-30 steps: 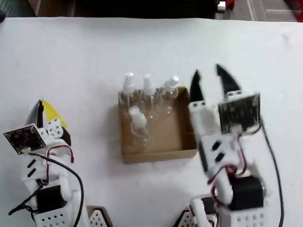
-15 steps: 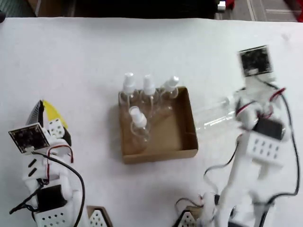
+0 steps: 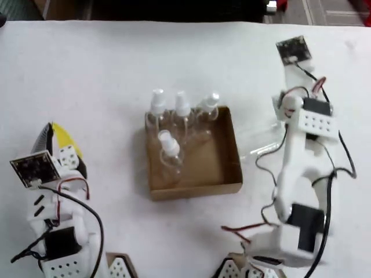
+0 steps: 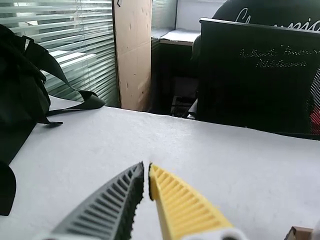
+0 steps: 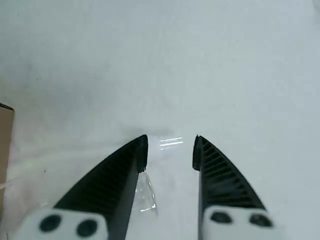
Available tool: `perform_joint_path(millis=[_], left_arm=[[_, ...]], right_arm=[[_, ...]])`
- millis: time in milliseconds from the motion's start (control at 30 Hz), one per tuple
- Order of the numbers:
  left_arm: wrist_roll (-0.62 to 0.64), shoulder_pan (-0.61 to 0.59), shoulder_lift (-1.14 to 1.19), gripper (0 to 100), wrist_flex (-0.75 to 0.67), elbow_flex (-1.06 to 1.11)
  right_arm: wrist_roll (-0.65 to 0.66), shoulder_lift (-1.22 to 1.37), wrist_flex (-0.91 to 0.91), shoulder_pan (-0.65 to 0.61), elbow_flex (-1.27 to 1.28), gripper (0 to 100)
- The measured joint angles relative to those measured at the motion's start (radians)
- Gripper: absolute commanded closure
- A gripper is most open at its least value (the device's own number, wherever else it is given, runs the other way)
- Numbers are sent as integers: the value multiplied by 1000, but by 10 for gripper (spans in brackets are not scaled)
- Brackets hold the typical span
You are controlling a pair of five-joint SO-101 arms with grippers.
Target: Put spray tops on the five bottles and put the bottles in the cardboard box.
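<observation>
1. The bench (image 3: 87,63) carries the cardboard box (image 3: 196,190) at its middle. Four bottles (image 3: 181,119) stand inside it with spray tops (image 3: 157,97) on (three along the far wall, one toward the near side).
2. The fifth bottle (image 3: 259,148) is clear and hard to make out. It lies on its side on the bench just beside the box, on the right arm's side, with its long axis running roughly away from the box wall. I cannot tell whether it wears a top.
3. The right gripper (image 5: 170,145) hangs over that spot, its black fingers apart and empty. A clear part of the bottle shows against one finger rather than squarely between them (so I judge a small sideways shift comes first).
4. The left gripper (image 4: 146,172) sits well apart from all this, its fingers closed on nothing.
</observation>
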Motion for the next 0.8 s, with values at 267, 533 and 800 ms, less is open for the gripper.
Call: perform_joint_path(millis=[267,533,800], left_arm=[[0,0,0,976,0,0],[-8,0,0,976,0,0],[-8,0,0,976,0,0]], right_arm=[[-2,255,0,3,-130,985],[0,361,0,12,-167,982],[153,371,34,25,-158,982]])
